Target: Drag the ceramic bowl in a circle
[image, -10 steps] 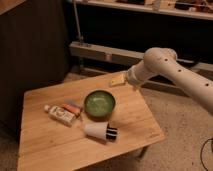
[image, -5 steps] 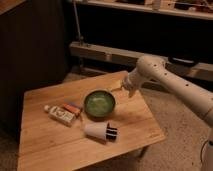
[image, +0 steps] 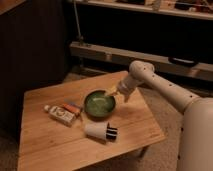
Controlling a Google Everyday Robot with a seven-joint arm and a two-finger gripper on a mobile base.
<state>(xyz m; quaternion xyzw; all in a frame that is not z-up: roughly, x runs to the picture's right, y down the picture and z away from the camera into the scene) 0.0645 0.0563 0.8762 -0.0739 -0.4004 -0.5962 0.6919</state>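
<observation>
gripper (image: 112, 91) moved toward table | spread wide | at ceramic bowl (image: 99, 104) rim

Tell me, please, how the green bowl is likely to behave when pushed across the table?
The bowl looks glazed and rigid, so it should probably slide rather than flex. Wide and low, it seems unlikely to tip. The open pincer sits at its rim; the glossy glaze may be slippery to grip.
</observation>
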